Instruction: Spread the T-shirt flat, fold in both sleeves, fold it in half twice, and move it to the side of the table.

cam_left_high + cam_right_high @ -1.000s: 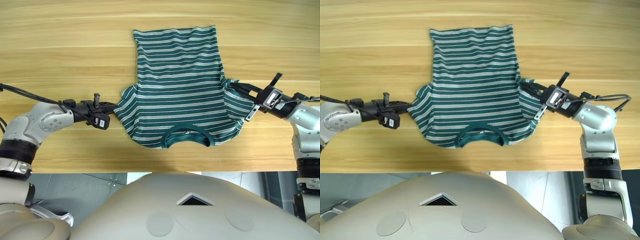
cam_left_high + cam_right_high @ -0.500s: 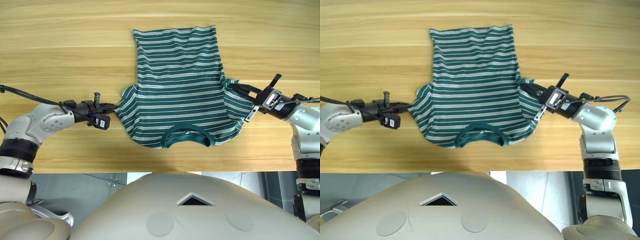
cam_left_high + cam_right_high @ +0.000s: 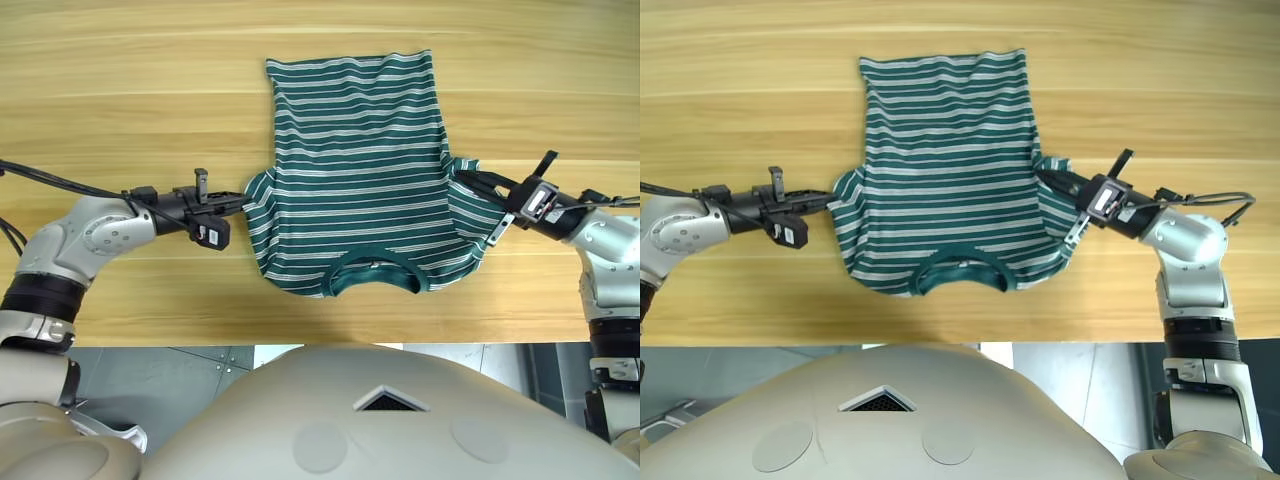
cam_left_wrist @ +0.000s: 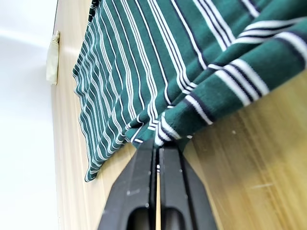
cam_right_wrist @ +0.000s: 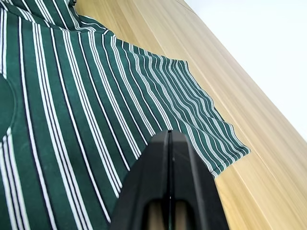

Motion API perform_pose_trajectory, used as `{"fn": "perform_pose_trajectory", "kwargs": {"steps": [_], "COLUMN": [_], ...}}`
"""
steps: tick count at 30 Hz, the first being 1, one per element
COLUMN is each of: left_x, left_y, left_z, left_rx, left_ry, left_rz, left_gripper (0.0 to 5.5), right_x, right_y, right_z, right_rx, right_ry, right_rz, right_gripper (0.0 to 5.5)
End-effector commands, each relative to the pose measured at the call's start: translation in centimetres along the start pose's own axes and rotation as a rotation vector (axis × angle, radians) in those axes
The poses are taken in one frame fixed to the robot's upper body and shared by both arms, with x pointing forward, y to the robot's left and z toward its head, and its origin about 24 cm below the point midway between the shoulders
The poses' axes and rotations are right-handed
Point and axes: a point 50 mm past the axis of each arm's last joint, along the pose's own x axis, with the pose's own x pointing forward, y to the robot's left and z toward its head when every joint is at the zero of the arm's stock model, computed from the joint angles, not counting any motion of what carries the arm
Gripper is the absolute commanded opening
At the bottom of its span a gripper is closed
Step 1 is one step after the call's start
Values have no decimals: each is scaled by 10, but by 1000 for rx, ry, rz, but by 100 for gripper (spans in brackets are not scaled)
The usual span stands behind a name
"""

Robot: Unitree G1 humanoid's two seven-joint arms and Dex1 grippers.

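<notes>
Left eye view: T-shirt (image 3: 355, 150) runs near-far, collar (image 3: 378, 270) nearest; hands (image 3: 238, 201) (image 3: 460, 176) apparently pinch its sleeves (image 3: 258, 192).

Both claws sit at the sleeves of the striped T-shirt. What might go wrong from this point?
1. The left claw pinches only the hem of the left sleeve; such a thin bite may slip mid-fold.
2. The right claw is shut at the bunched right sleeve; whether it holds cloth is unclear, so that fold might fail or trap wrinkles.
3. Uneven pulls could skew the T-shirt on the table.
</notes>
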Motion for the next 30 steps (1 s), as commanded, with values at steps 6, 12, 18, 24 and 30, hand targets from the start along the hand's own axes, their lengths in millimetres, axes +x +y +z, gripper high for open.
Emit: {"fn": "perform_pose_trajectory", "kwargs": {"steps": [6, 12, 18, 24, 30], "left_x": [33, 59, 67, 64, 57], "left_y": [6, 8, 14, 24, 38], "left_z": [14, 25, 32, 34, 33], "left_rx": [46, 56, 59, 50, 15], "left_ry": [-65, -105, -137, -141, -132], "left_rz": [-22, -27, -13, 22, 100], "left_gripper": [0, 0, 0, 0, 0], "right_x": [10, 15, 16, 17, 18], "right_y": [2, 6, 8, 10, 12], "right_z": [3, 4, 3, 4, 3], "right_rx": [-16, -12, -8, -3, -1], "right_ry": [-25, -35, -36, -38, -37], "right_rz": [10, 17, 25, 33, 37], "right_gripper": [0, 0, 0, 0, 0]}}
